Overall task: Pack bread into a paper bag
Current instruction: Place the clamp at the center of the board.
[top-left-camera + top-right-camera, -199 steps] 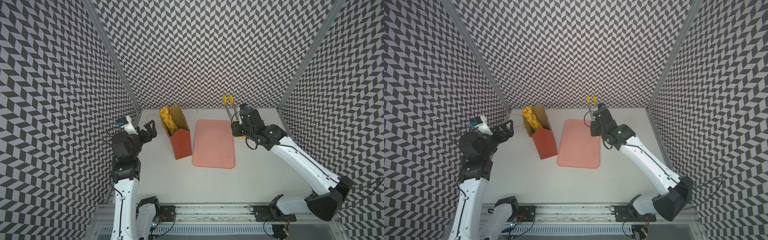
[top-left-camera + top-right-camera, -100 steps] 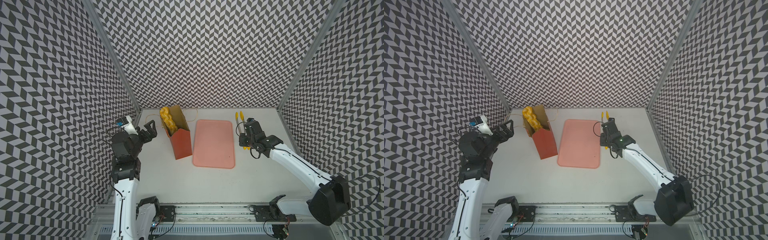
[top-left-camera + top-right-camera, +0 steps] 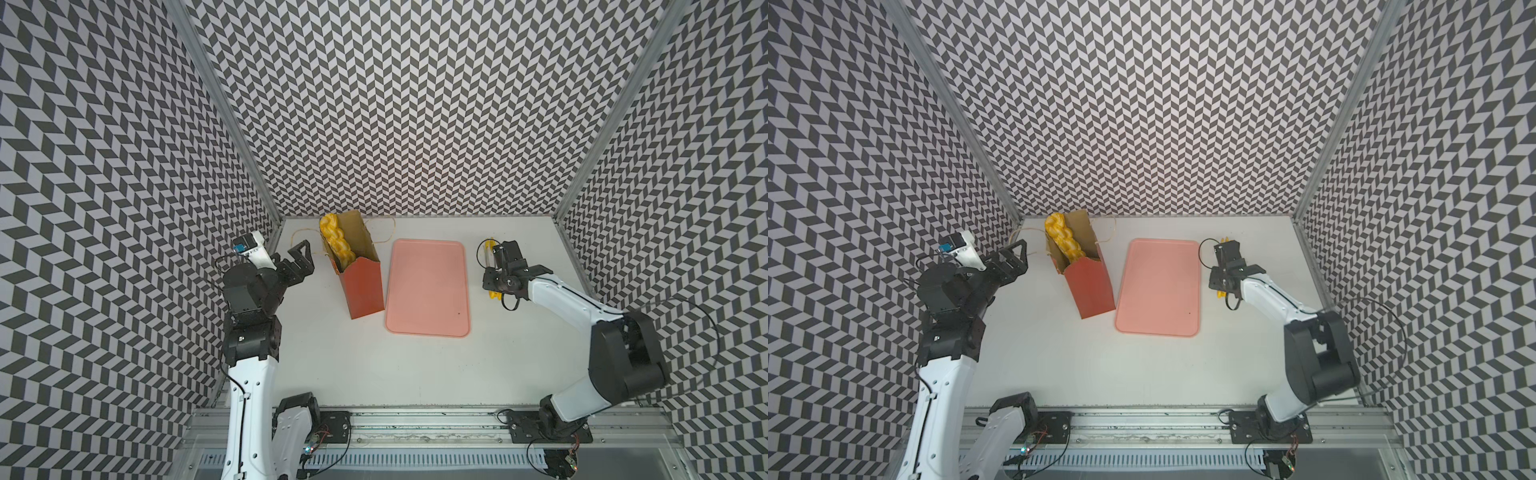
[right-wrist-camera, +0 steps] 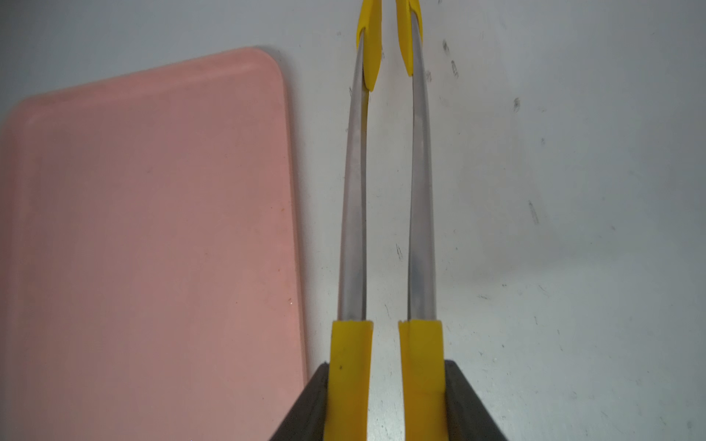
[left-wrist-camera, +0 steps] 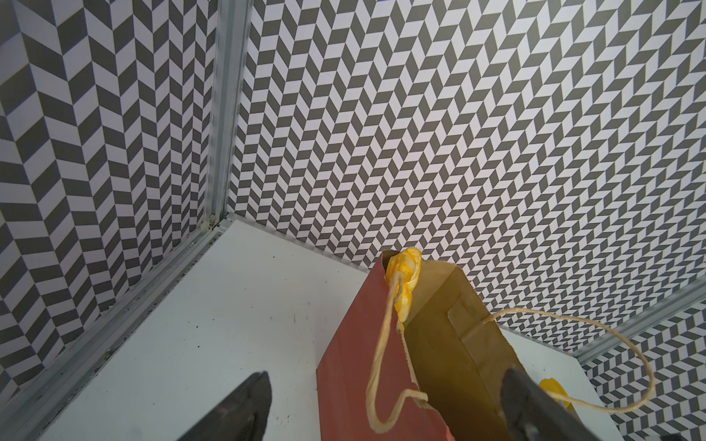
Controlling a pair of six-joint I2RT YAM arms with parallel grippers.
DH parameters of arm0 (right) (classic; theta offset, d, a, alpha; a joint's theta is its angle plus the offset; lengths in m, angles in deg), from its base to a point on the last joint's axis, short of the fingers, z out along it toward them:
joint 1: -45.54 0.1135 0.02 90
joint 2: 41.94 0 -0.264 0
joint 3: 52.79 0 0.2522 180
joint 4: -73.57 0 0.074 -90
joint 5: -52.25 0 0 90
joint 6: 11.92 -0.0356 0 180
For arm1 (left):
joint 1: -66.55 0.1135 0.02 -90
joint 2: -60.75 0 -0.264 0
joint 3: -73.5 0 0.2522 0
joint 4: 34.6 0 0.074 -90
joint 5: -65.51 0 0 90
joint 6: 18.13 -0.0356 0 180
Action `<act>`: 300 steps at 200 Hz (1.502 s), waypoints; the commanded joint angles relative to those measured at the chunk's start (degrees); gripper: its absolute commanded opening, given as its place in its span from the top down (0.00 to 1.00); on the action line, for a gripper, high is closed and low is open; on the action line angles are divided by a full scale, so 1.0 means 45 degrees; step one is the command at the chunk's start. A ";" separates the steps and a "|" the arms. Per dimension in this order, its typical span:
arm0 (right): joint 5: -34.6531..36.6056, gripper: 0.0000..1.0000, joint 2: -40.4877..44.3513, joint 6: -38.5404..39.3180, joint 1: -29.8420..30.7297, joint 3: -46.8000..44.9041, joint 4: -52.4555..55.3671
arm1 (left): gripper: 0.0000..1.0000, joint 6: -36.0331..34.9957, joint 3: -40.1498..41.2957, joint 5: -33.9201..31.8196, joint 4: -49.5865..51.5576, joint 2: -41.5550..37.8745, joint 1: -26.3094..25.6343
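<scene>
The paper bag (image 3: pixel 362 286) (image 3: pixel 1093 286) stands open at the back left, red-orange outside and brown inside. Bread, a braided yellow loaf (image 3: pixel 336 243) (image 3: pixel 1064 241) (image 5: pixel 405 273), sticks out of its mouth. My left gripper (image 3: pixel 305 259) (image 3: pixel 1016 259) (image 5: pixel 386 376) is open just left of the bag (image 5: pixel 355 362), holding nothing. A twine handle (image 5: pixel 378 355) hangs in front of it. My right gripper (image 3: pixel 503 257) (image 3: pixel 1227 259) (image 4: pixel 386 366) is shut on the yellow-handled tongs (image 4: pixel 353 214) (image 3: pixel 490 245). It holds them low over the table, right of the tray.
A flat pink tray (image 3: pixel 428 286) (image 3: pixel 1158 286) (image 4: pixel 153 229) lies bare between the bag and the right arm. Patterned walls close in the back and both sides. The white table (image 3: pixel 374 365) stretches toward the front rail.
The right arm has swung right and down from the tray's far corner, laying the tongs from upright to low beside the tray. The tongs' arms have closed in. The left arm has not moved.
</scene>
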 commanded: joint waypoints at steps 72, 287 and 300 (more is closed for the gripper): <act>-0.0841 0.61 -0.4986 0.0735 -0.1687 0.3490 -0.0873 | 0.02 0.0036 0.0104 0.0071 -0.0298 -0.0124 0.0029; -0.0112 0.41 -0.5197 0.1265 -0.2154 0.4303 0.1348 | 0.02 0.0077 0.0129 0.0226 -0.0371 -0.0144 0.0056; -0.0095 0.40 -0.4823 0.1208 -0.2095 0.4083 0.1330 | 0.02 0.0067 0.0124 0.0211 -0.0381 -0.0154 0.0052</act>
